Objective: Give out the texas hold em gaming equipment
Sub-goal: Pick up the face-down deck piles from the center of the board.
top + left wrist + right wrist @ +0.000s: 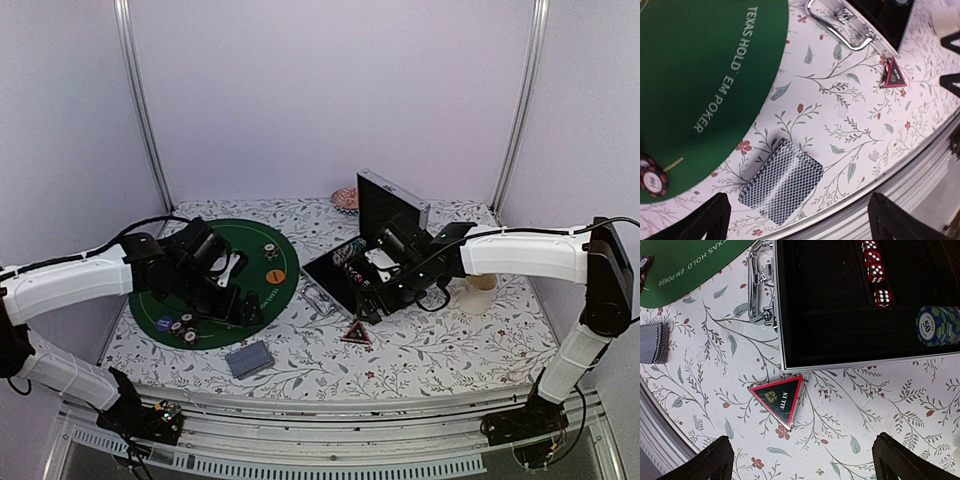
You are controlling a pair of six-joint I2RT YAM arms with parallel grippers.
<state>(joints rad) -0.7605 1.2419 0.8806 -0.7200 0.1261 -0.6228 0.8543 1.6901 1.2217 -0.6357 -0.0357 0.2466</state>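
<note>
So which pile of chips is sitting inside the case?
The blue-and-green stack marked 50, standing in the open case near the red dice. The other chips lie out on the green mat.

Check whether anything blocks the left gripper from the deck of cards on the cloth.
Nothing visible does. The deck of cards lies bare on the floral cloth just off the green mat, framed by the open left gripper, with nothing over it. The red triangular marker sits well aside, near the case.
</note>
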